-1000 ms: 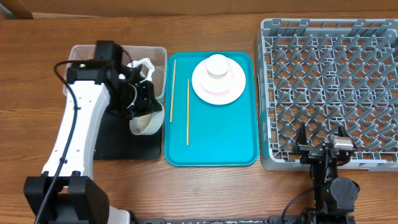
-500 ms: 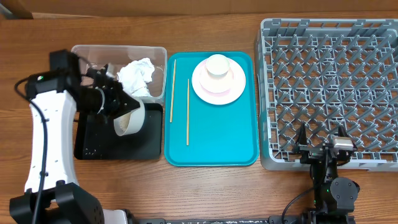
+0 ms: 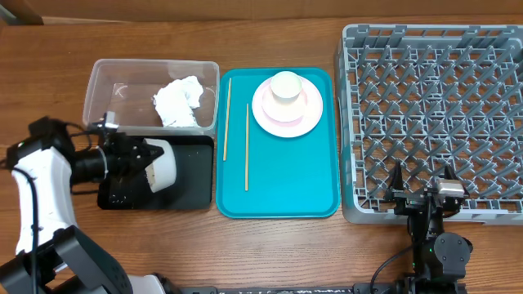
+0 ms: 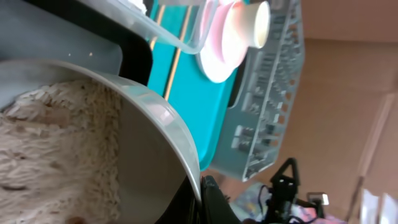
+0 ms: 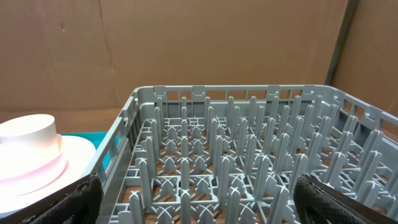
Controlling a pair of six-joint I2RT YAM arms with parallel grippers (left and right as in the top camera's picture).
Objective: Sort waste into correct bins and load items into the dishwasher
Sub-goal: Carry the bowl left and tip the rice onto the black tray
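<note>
At the counter's (image 3: 270,253) left end, the left tool (image 3: 140,163) is clamped on the rim of a bowl (image 3: 163,166), holding it tipped on its side over the black tray (image 3: 192,192). The left wrist view shows rice (image 4: 56,143) packed inside the bowl, clinging to its wall. Behind the black tray and touching it stands the tub (image 3: 106,77), with a tissue (image 3: 178,102) lying toward its right end. Just beside both, the teal tray (image 3: 286,180) carries two chopsticks (image 3: 247,147) lying lengthwise along its left side and a plate (image 3: 306,114) at its far end, with a cup (image 3: 286,85) sitting upside down on it. The rack (image 3: 433,98) fills the right end. The right tool (image 3: 422,183) sits at the rack's near edge, its fingers (image 5: 78,199) spread apart and holding nothing.
</note>
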